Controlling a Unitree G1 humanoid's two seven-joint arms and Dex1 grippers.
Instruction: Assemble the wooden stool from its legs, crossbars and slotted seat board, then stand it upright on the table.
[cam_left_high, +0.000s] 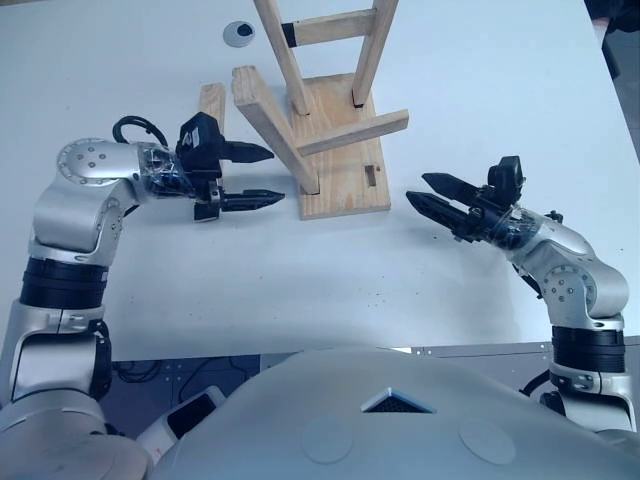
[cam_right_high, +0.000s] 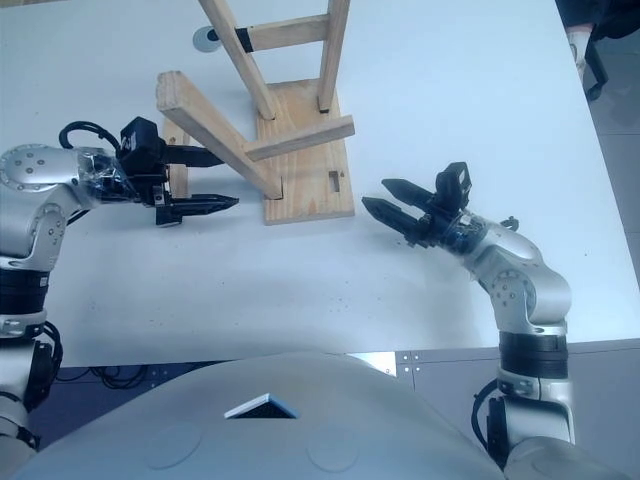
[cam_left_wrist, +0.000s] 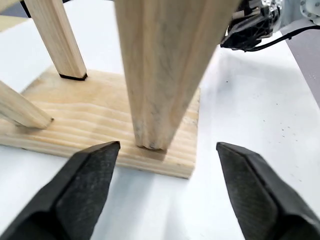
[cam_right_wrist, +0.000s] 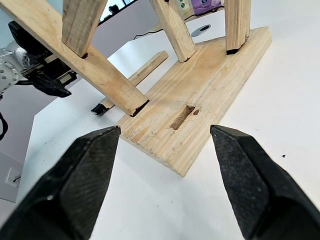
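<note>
Resting on white table (cam_left_high: 480, 80): seat board (cam_left_high: 348, 198), grommet (cam_left_high: 239, 33).

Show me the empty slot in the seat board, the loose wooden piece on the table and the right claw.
empty slot (cam_right_wrist: 182, 117): right wrist view, middle of the hole.
loose wooden piece (cam_left_high: 211, 102): left eye view, its upper face.
right claw (cam_left_high: 417, 187): left eye view, midway between fingertips.

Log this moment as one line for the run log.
seat board flat, three legs in, one slot empty | loose wooden piece on table | left gripper open | right gripper open
</note>
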